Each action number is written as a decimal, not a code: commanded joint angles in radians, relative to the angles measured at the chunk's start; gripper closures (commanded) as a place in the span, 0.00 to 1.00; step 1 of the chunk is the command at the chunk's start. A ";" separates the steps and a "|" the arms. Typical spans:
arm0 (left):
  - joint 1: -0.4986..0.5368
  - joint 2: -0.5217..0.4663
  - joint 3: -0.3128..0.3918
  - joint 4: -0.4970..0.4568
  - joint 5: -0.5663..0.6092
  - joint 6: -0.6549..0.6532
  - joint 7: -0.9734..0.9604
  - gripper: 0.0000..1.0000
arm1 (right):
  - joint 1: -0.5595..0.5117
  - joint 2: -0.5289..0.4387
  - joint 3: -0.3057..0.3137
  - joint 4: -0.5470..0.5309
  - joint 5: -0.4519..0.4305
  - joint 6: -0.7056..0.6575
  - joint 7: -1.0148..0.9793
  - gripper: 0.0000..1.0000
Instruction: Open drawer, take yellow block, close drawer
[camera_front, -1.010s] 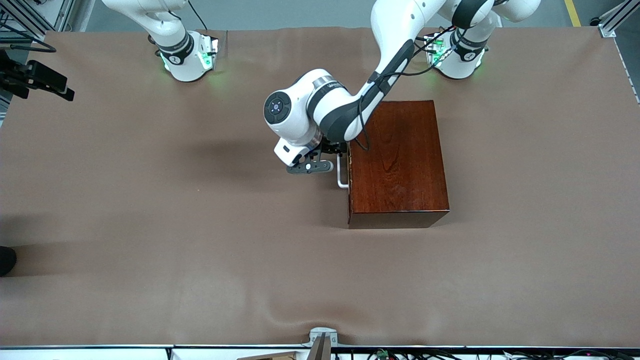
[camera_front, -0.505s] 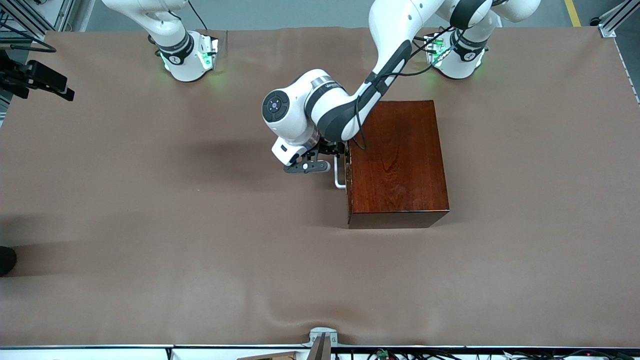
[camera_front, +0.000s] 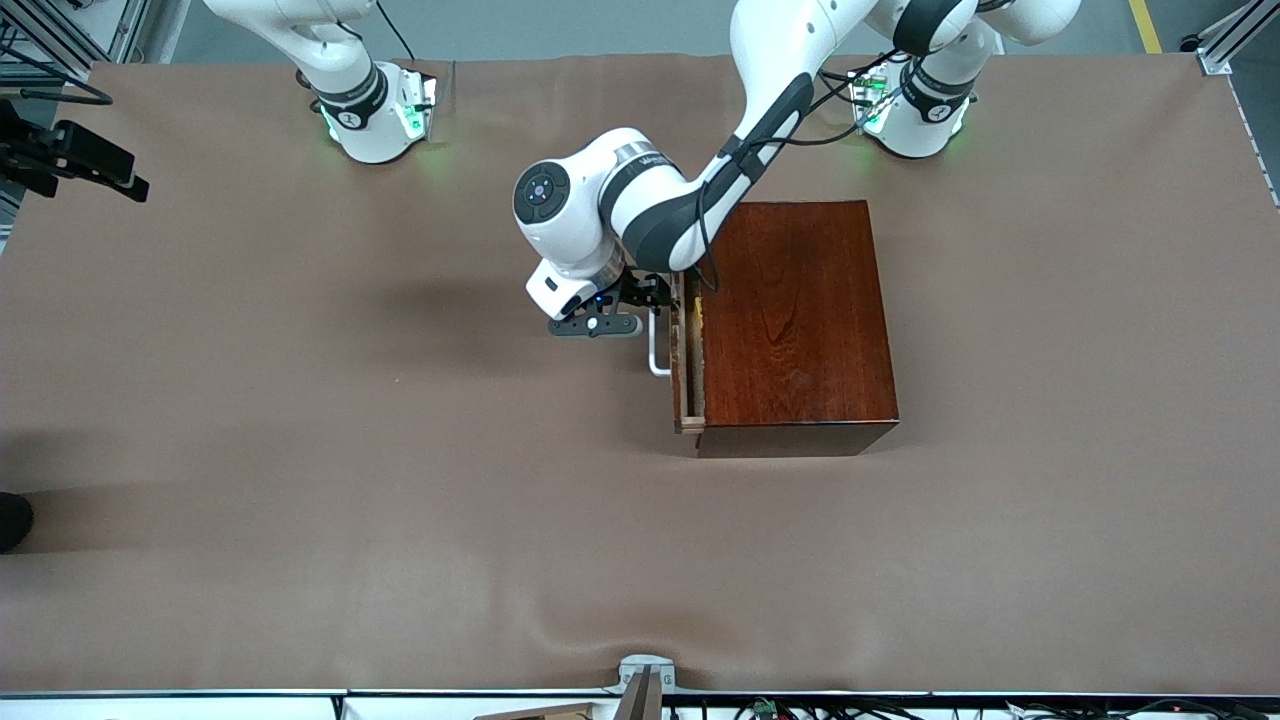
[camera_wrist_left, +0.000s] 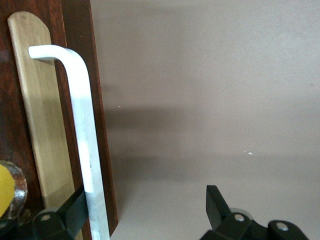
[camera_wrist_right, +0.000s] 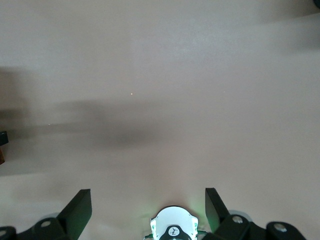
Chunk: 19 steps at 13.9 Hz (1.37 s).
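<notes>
Left gripper (camera_front: 640, 318) jaws spread wide, one finger hooked on handle (camera_front: 656, 352); drawer (camera_front: 688, 360) barely out. Pull straight. Right gripper (camera_wrist_right: 148, 207) waits, jaws open.

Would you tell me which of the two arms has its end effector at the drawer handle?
The left end effector, hooked on the drawer handle; the right arm waits.

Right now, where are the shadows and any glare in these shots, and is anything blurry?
Front view: the left arm's soft shadow falls on the brown table cloth; the glossy mahogany box shows slight sheen; green lights glow at both bases. Left wrist view: the white U-shaped bar handle casts a faint shadow; a yellow blur sits at the frame edge. Right wrist view: only diffuse shadows on cloth.
</notes>
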 joint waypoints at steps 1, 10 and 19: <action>-0.016 0.022 -0.008 0.040 0.013 0.019 -0.028 0.00 | -0.018 -0.010 0.014 -0.007 -0.008 -0.003 -0.008 0.00; -0.024 0.039 -0.011 0.048 0.001 0.097 -0.076 0.00 | -0.018 -0.010 0.014 -0.007 -0.008 -0.005 -0.006 0.00; -0.029 0.060 -0.011 0.051 -0.022 0.181 -0.102 0.00 | -0.023 -0.008 0.014 -0.005 -0.016 0.000 -0.006 0.00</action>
